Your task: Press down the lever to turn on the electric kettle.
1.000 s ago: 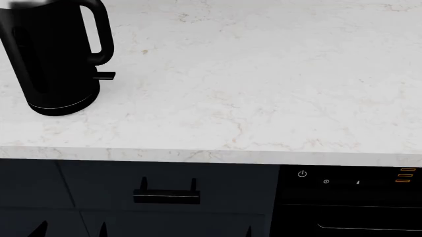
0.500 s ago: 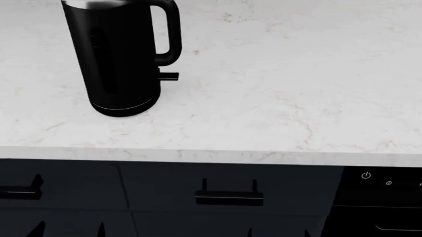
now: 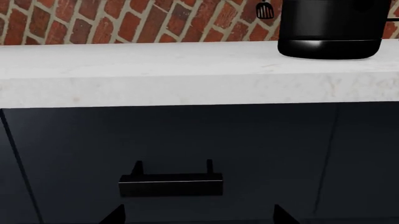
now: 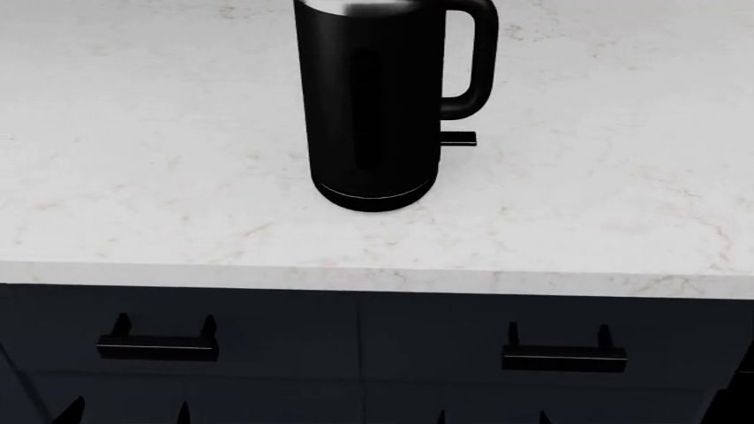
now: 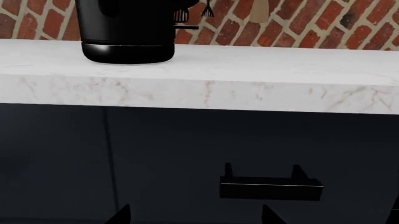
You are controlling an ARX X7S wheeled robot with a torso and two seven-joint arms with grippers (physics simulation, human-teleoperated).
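Note:
The electric kettle [image 4: 374,102], tall and glossy black with a loop handle, stands on the white marble counter [image 4: 141,177] in the middle of the head view. The lever [image 4: 460,138] is a small black tab jutting to the right below the handle. The kettle's base also shows in the left wrist view [image 3: 329,32] and the right wrist view [image 5: 128,32], where the lever [image 5: 187,28] sticks out. My left gripper [image 4: 126,413] [image 3: 196,217] and right gripper [image 4: 493,415] [image 5: 194,217] are open and empty. Both are in front of the dark drawers, roughly level with the counter top.
Dark cabinet drawers with black bar handles [image 4: 157,346] [image 4: 563,357] sit under the counter edge. A red brick wall [image 3: 124,21] with hanging utensils [image 3: 265,9] rises behind the counter.
The head view has swung to the left. The kettle has shifted from the picture's far left to its middle. The oven control panel has slid out of view on the right.

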